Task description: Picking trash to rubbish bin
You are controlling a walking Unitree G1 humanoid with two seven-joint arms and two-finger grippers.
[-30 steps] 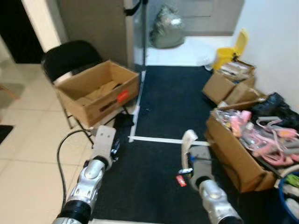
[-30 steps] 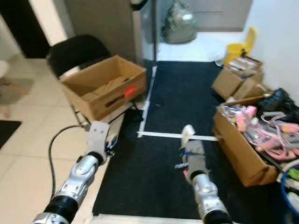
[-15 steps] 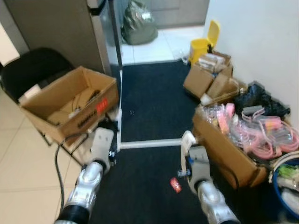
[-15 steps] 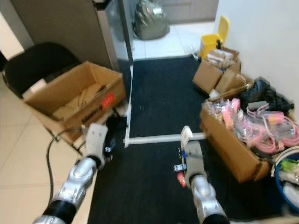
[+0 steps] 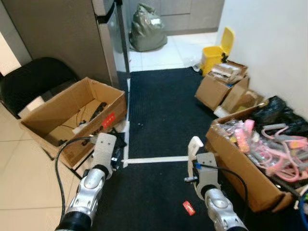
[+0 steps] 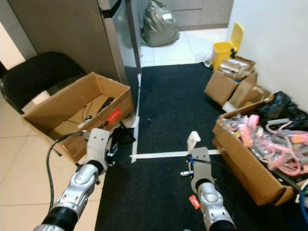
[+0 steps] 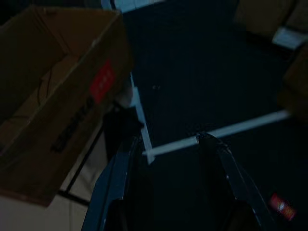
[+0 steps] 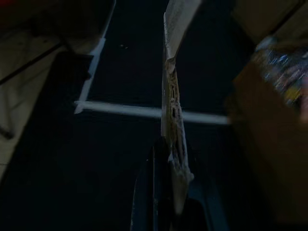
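Observation:
My right gripper (image 8: 169,144) is shut on a flat pale scrap of cardboard (image 5: 194,146), which sticks up from its fingers above the black carpet. The scrap (image 8: 174,86) runs edge-on between the two fingers in the right wrist view. The yellow rubbish bin (image 5: 214,52), lid raised, stands far ahead on the right by the white wall. A small red wrapper (image 5: 188,208) lies on the carpet just left of my right arm. My left gripper (image 7: 168,138) hangs open over the carpet's left edge with nothing between its fingers.
An open cardboard box (image 5: 72,120) sits on a black chair (image 5: 38,79) to the left. A box of pink hangers (image 5: 240,166) and smaller boxes (image 5: 221,89) line the right wall. A grey bag (image 5: 147,31) lies in the doorway ahead. White tape (image 5: 154,160) crosses the carpet.
The whole view has swung and shifted, so the camera has moved. Both arms have moved too, and the right gripper still holds the scrap.

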